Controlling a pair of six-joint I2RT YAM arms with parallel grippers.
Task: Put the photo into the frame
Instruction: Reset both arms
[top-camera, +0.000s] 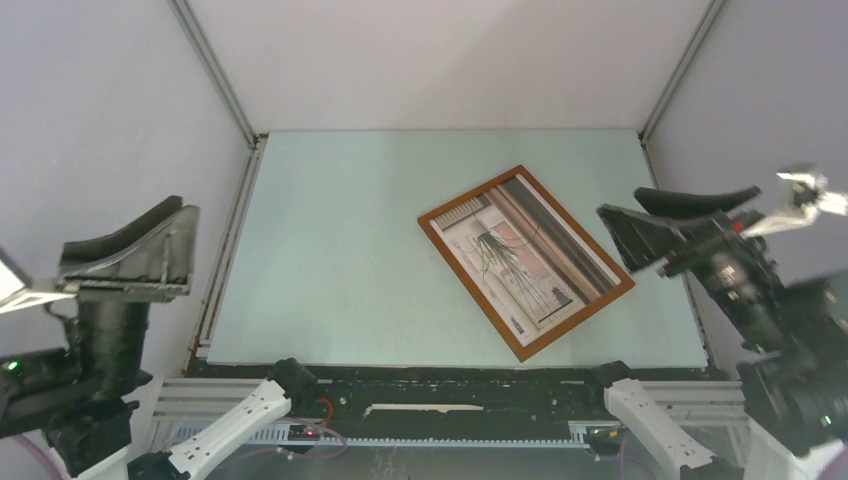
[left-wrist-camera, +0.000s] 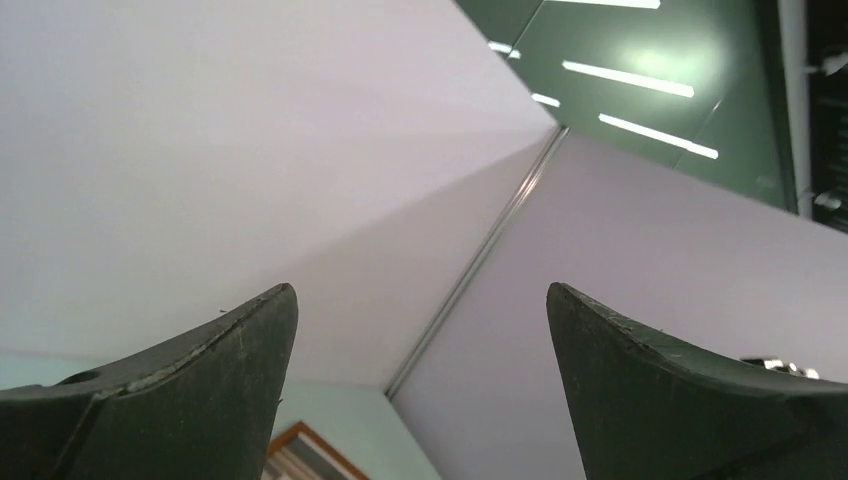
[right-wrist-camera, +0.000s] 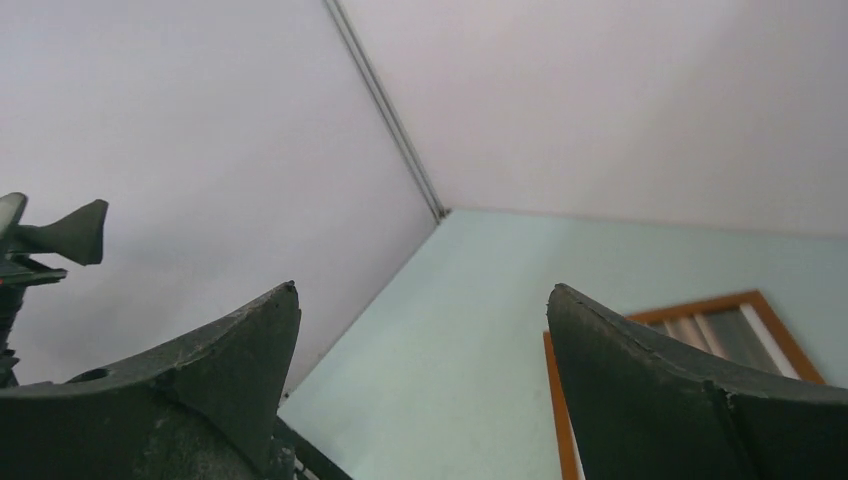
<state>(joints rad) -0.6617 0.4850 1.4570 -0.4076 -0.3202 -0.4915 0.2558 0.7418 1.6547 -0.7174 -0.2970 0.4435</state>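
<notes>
- We see the photo (top-camera: 520, 258) lying face up inside the frame (top-camera: 471, 193), which sits askew, right of centre on the pale green table (top-camera: 330, 260).
- Our left gripper (top-camera: 187, 245) hangs by the table's left edge, fingers spread wide and empty, well apart from the frame.
- Our right gripper (top-camera: 620, 202) hovers near the frame's right side, fingers wide, holding nothing.

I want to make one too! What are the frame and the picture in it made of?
The frame looks like wood: thin orange-brown strips with a smooth, slightly satin look, though painted plastic can't be ruled out. The photo looks like flat printed paper, matte, in grey, white and pinkish tones. Whether glass covers it can't be told.
</notes>
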